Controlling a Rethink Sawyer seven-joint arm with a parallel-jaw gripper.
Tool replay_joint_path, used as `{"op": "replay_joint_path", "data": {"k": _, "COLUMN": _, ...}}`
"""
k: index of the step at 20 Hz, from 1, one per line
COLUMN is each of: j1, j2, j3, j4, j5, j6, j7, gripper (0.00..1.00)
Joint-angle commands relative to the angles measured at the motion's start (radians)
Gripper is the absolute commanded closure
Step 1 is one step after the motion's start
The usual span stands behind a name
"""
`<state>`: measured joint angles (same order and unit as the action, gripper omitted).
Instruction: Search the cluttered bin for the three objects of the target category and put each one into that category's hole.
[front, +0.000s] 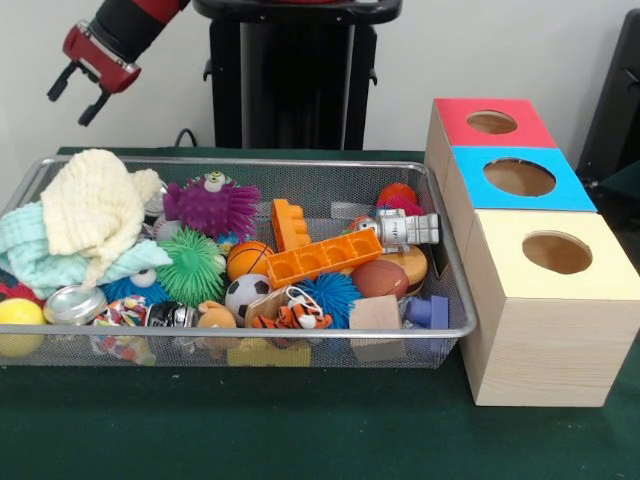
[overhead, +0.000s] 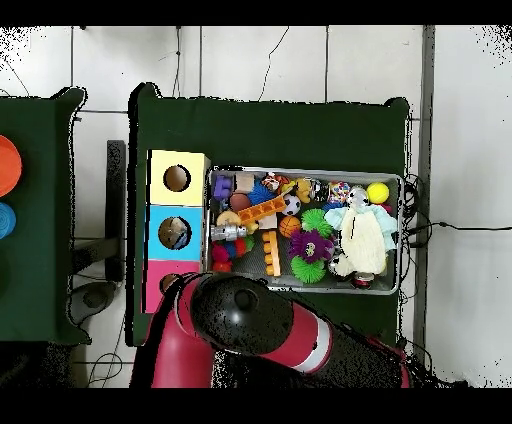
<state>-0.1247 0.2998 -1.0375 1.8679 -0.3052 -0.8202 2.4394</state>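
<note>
The cluttered bin (front: 300, 333) is a shallow silver wire-mesh basket on the green table, full of toys. It holds spiky balls in purple (front: 212, 207), green (front: 190, 268) and blue (front: 328, 297), a small basketball (front: 247, 258), a soccer ball (front: 245, 293), a brown football (front: 380, 279), orange bricks (front: 322, 258) and a silver robot toy (front: 408, 229). My gripper (front: 68, 108) hangs open and empty, a little above the bin's far left corner. In the overhead view the bin (overhead: 400, 230) shows, but my arm hides the gripper.
Three wooden boxes with round holes stand right of the bin: red top (front: 490, 122), blue top (front: 520, 178), yellow top (front: 557, 253). A cream knit cloth (front: 95, 205) and a pale teal cloth (front: 40, 250) cover the bin's left end. A yellow ball (front: 18, 318) lies there too.
</note>
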Motion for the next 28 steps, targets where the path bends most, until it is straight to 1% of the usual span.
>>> {"op": "replay_joint_path", "data": {"k": 1, "j1": -0.023, "j2": 0.058, "j3": 0.102, "j4": -0.239, "j5": 0.013, "j6": -0.232, "j7": -0.172, "gripper": 0.00}}
{"op": "replay_joint_path", "data": {"k": 2, "j1": -0.026, "j2": 0.062, "j3": 0.100, "j4": -0.251, "j5": 0.004, "j6": -0.296, "j7": -0.207, "gripper": 0.00}}
{"op": "replay_joint_path", "data": {"k": 3, "j1": -0.027, "j2": 0.060, "j3": 0.104, "j4": -0.269, "j5": -0.036, "j6": -0.321, "j7": -0.222, "gripper": 0.00}}
{"op": "replay_joint_path", "data": {"k": 6, "j1": -0.032, "j2": 0.052, "j3": 0.119, "j4": -0.328, "j5": -0.162, "j6": -0.355, "j7": -0.213, "gripper": 0.00}}
{"op": "replay_joint_path", "data": {"k": 7, "j1": -0.036, "j2": 0.049, "j3": 0.121, "j4": -0.338, "j5": -0.187, "j6": -0.366, "j7": -0.201, "gripper": 0.00}}
{"op": "replay_joint_path", "data": {"k": 9, "j1": -0.051, "j2": 0.031, "j3": 0.128, "j4": -0.365, "j5": -0.283, "j6": -0.391, "j7": -0.158, "gripper": 0.00}}
{"op": "replay_joint_path", "data": {"k": 12, "j1": -0.061, "j2": 0.003, "j3": 0.135, "j4": -0.437, "j5": -0.505, "j6": -0.425, "j7": -0.039, "gripper": 0.00}}
{"op": "replay_joint_path", "data": {"k": 13, "j1": -0.069, "j2": -0.003, "j3": 0.152, "j4": -0.460, "j5": -0.561, "j6": -0.453, "j7": -0.003, "gripper": 0.00}}
{"op": "replay_joint_path", "data": {"k": 14, "j1": -0.077, "j2": -0.007, "j3": 0.173, "j4": -0.475, "j5": -0.591, "j6": -0.468, "j7": 0.025, "gripper": 0.00}}
{"op": "replay_joint_path", "data": {"k": 17, "j1": -0.082, "j2": -0.018, "j3": 0.236, "j4": -0.482, "j5": -0.636, "j6": -0.436, "j7": 0.109, "gripper": 0.00}}
{"op": "replay_joint_path", "data": {"k": 21, "j1": -0.088, "j2": -0.043, "j3": 0.315, "j4": -0.470, "j5": -0.687, "j6": -0.404, "j7": 0.177, "gripper": 0.00}}
{"op": "replay_joint_path", "data": {"k": 25, "j1": -0.097, "j2": -0.081, "j3": 0.373, "j4": -0.440, "j5": -0.726, "j6": -0.364, "j7": 0.251, "gripper": 0.00}}
{"op": "replay_joint_path", "data": {"k": 28, "j1": -0.103, "j2": -0.111, "j3": 0.401, "j4": -0.422, "j5": -0.749, "j6": -0.341, "j7": 0.274, "gripper": 0.00}}
